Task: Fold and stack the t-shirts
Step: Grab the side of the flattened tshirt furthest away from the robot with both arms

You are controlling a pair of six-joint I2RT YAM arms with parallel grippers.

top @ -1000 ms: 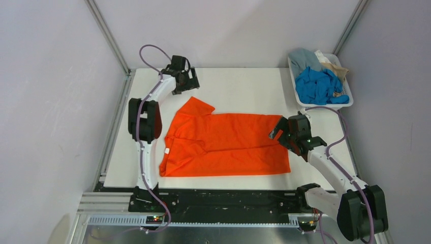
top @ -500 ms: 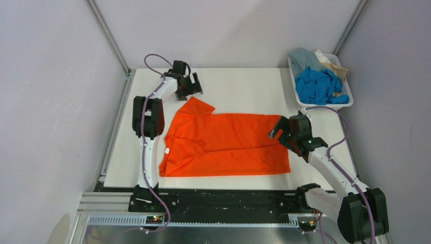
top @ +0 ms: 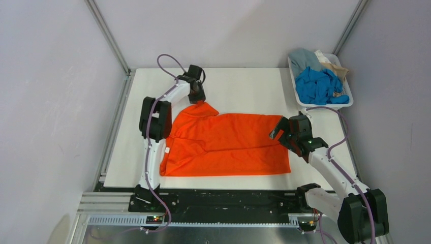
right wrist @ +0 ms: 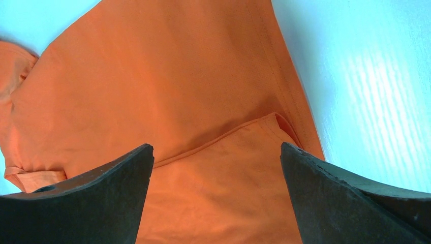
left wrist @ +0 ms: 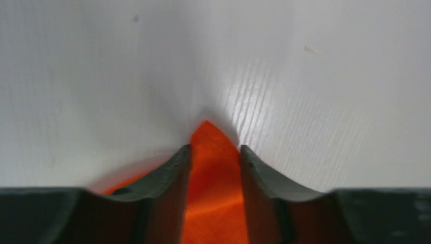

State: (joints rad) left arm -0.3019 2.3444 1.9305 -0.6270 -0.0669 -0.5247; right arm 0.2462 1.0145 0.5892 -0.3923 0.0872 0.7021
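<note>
Spread across the middle of the desk (top: 244,86): orange t-shirt (top: 228,145), collar end to the left, hem to the right, near edge fairly straight. One layer folded over along the body. Far-left sleeve drawn up into a point.

At that point: left end effector (top: 197,96), arm reaching in from the left over the collar end. Seen from the left wrist: still closing on the sleeve tip. Orange cloth fills the narrow gap between the two dark fingers (left wrist: 170,175) and touches both. Small peak of cloth poking out past the fingertips onto bare white desk.

At the far-right corner of the shirt, by the hem: right end effector (top: 278,133). Seen from the right wrist: spread wide open, gripping nothing, fingers (right wrist: 91,198) far apart with orange cloth below and between them. Stitched hem edge running alongside bare desk on the right, and the edge of the folded-over layer crossing between the fingers. Clear above the cloth, not touching it.

At the far-right corner of the desk: white basket (top: 325,106), well apart from the orange shirt. Heaped inside: crumpled blue t-shirt (top: 317,85) nearest, pale grey-blue t-shirt (top: 305,57) at the far left, beige t-shirt (top: 333,65) at the far right.
</note>
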